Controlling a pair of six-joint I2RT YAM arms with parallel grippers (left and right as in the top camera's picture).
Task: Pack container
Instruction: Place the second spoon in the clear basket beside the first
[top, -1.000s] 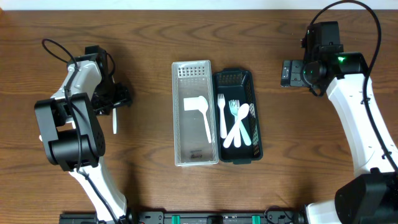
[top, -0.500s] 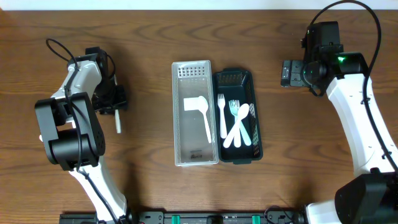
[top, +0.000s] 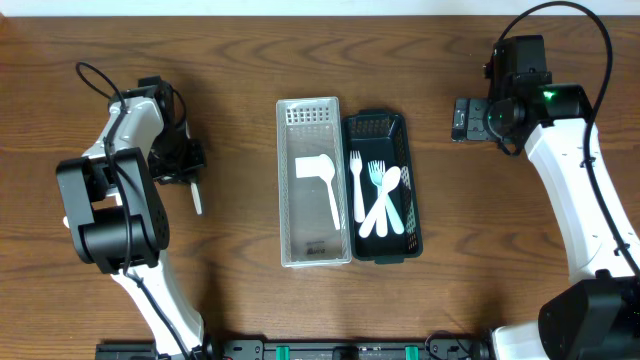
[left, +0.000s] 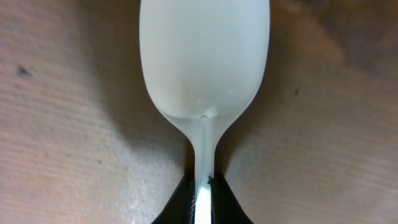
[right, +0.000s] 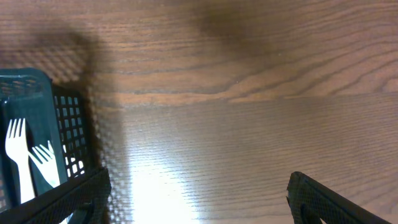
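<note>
Wooden table (top: 240, 60): left gripper (top: 183, 170) clamped white spoon (left: 205, 56) by handle, well left of clear tray (top: 312, 110). Right gripper (top: 463, 118) gaped wide near dark tray (top: 377, 125).

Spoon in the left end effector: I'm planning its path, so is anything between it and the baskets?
Nothing visible. Only bare table lies between the spoon held by the left end effector and the clear basket.
</note>
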